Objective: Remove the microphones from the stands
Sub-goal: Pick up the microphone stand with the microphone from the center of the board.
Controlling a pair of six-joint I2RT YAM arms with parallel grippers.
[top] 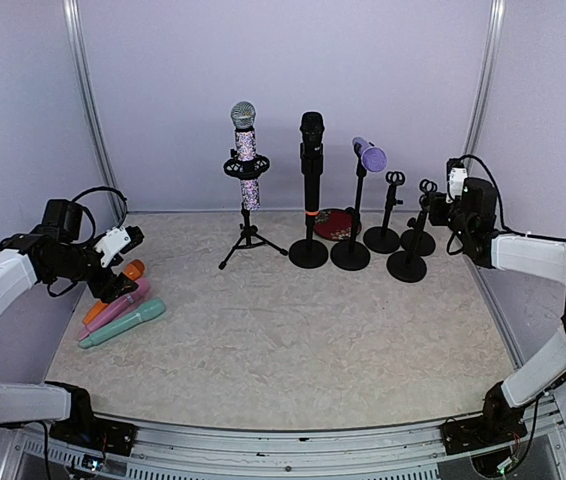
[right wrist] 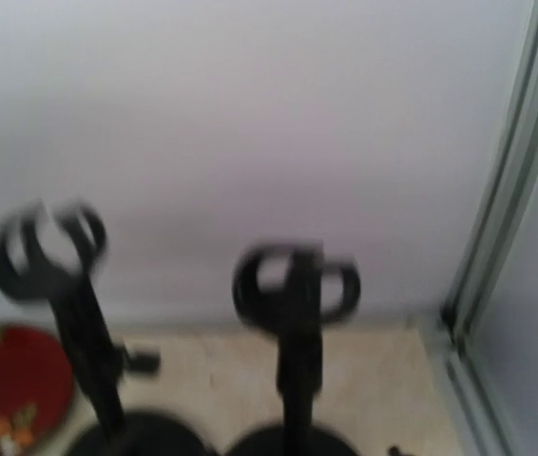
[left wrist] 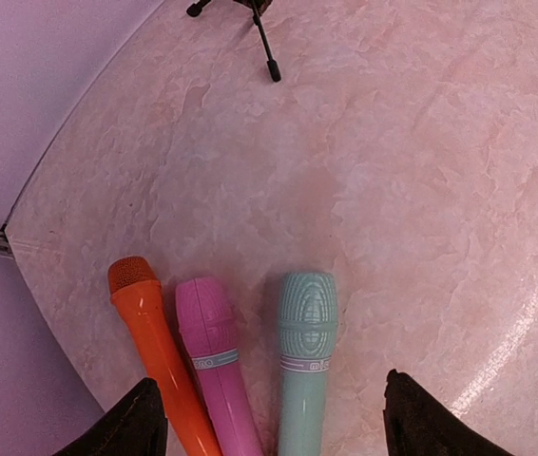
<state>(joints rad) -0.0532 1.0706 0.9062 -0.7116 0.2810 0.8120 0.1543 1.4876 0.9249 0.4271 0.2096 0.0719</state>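
Top external view: three microphones are on stands at the back of the table (top: 293, 340): a glitter microphone (top: 245, 150) on a tripod stand (top: 249, 238), a black microphone (top: 311, 150) upright on a round-base stand, and a purple microphone (top: 370, 156) tilted in its clip. The purple one is nearest the right gripper (top: 451, 198) and is probably the next target. That gripper hovers beside three empty stands (top: 393, 208) (top: 413, 242). Its fingers do not show in the blurred right wrist view, so I cannot tell how wide it stands. Risk: reaching the purple microphone means passing the empty stands, which are crowded together with bases near one another. A sideways brush could topple one into the purple microphone's stand (top: 351, 252). A pull along the wrong axis might lift or tip that stand rather than free the microphone. The left gripper (left wrist: 280, 418) hangs wide and empty over the orange microphone (left wrist: 150, 332), pink microphone (left wrist: 214, 351) and teal microphone (left wrist: 305, 361), which lie side by side. Lowering it could roll them.
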